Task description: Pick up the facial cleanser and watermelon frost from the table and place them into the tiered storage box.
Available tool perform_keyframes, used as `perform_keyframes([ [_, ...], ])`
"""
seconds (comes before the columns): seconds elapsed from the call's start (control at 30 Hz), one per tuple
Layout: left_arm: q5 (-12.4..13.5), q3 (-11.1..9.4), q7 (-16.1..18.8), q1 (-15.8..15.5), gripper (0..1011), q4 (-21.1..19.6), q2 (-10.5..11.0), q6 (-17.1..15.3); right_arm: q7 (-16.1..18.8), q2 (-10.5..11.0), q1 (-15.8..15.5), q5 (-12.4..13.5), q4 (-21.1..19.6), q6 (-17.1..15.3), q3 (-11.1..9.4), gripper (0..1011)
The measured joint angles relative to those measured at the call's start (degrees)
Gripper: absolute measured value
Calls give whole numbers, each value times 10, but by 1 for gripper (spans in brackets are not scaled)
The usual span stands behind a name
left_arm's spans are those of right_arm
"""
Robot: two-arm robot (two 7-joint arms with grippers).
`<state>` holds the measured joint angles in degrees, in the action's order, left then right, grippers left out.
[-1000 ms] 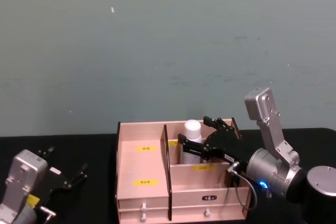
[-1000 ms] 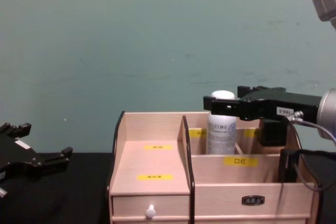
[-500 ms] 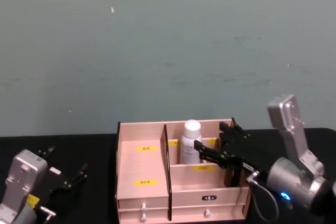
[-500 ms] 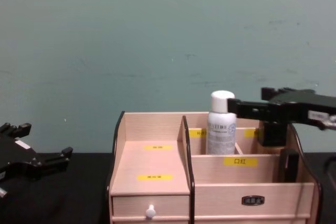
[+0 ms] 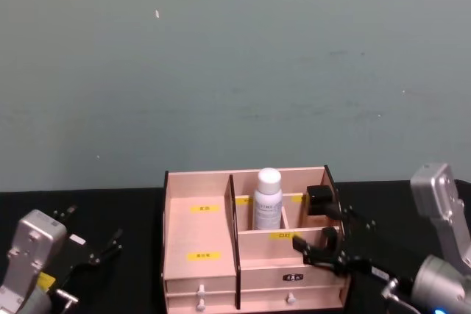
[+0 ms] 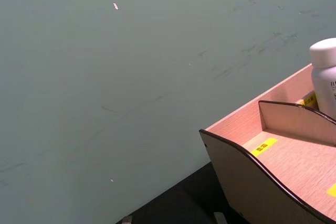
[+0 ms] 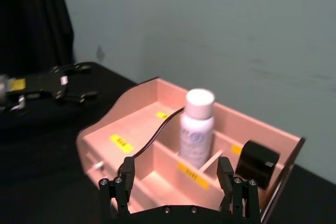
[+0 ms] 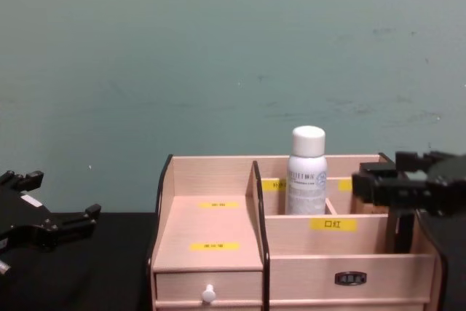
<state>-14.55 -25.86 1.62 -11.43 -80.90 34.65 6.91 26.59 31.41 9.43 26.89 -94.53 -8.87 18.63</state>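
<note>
The tiered storage box stands mid-table. A white capped bottle stands upright in its back middle compartment. A black block-shaped item sits in the back right compartment. Which of the two is the facial cleanser and which the watermelon frost, I cannot tell. My right gripper hovers open and empty over the box's front right, clear of the bottle. My left gripper is held open above the table at the left.
A black cloth covers the table and a plain teal wall rises right behind the box. The box's three white-knobbed drawers are closed. Bare table lies between the left gripper and the box.
My right gripper, around the bottle's top a second ago, has let go and drawn back toward me and to the right. The bottle stays standing in its compartment. The left arm has not moved.
</note>
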Motion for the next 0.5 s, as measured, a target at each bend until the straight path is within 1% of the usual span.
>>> perform_keyframes([
  [0.2,0,0,0,0,1001,0,0,0,13,28,-27,9,-20,3,0,1002],
  [0.23,0,0,0,0,1001,0,0,0,17,37,-34,12,-25,4,1,1002],
  [0.3,0,0,0,0,1001,0,0,0,21,45,-42,14,-29,6,1,1002],
  [0.33,0,0,0,0,1001,0,0,0,25,53,-48,15,-32,7,2,1002],
  [0.5,0,0,0,0,1001,0,0,0,35,74,-66,18,-40,15,6,1002],
])
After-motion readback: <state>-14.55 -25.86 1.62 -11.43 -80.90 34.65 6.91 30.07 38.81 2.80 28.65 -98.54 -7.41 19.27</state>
